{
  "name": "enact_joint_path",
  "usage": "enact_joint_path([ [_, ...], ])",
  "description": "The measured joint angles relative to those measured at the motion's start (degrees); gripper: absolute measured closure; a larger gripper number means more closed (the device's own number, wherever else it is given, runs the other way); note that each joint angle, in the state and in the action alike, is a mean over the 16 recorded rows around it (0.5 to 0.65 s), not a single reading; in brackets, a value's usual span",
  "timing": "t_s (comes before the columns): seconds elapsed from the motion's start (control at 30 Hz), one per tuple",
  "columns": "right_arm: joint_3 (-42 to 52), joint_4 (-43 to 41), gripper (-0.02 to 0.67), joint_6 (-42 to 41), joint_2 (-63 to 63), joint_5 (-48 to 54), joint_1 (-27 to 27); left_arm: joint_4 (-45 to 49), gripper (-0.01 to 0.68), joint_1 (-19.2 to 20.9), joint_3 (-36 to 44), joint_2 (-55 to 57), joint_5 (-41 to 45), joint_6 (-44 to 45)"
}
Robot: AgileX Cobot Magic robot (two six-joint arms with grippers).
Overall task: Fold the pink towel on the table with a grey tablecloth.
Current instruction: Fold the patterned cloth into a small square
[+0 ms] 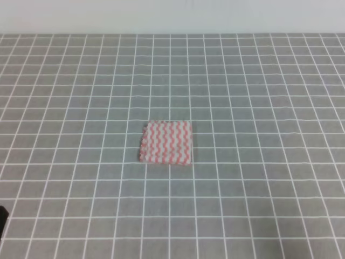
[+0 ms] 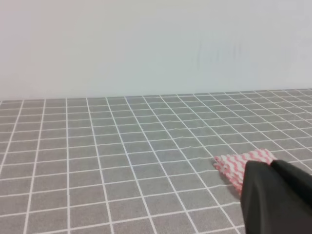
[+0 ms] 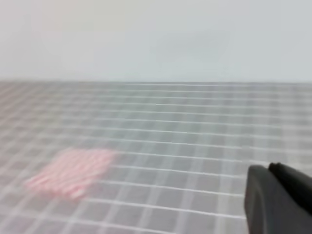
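Small pink-and-white zigzag-striped cloth towel (image 1: 166,142) flat on grey grid-cloth counter (image 1: 259,97), looks folded. Claws: state can't tell. Approach w/ care, align edges.

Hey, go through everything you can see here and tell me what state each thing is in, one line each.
pink towel: lying flat on the table as a small, roughly square shape, nothing touching it.
table: covered by the grey grid cloth, which lies smooth.
left gripper: off the towel, dark body at the frame corner; open or shut cannot be told.
right gripper: away from the towel, blurred; open or shut cannot be told.
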Motion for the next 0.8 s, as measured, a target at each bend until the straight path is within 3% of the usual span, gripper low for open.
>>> enact_joint_path([
  [0.3,5.7,-0.6,0.664,0.0,-9.4,-2.2,-7.3,0.0,0.677,0.0,0.0,0.0,-0.1,0.0],
  [0.57,8.0,-1.4,0.664,-0.1,-12.6,-2.7,-7.8,0.0,0.677,0.0,0.0,0.0,-0.1,0.0],
  [0.8,8.4,-5.2,0.664,1.6,-12.6,2.6,-7.8,0.0,0.676,0.0,0.0,0.0,-0.2,0.0],
])
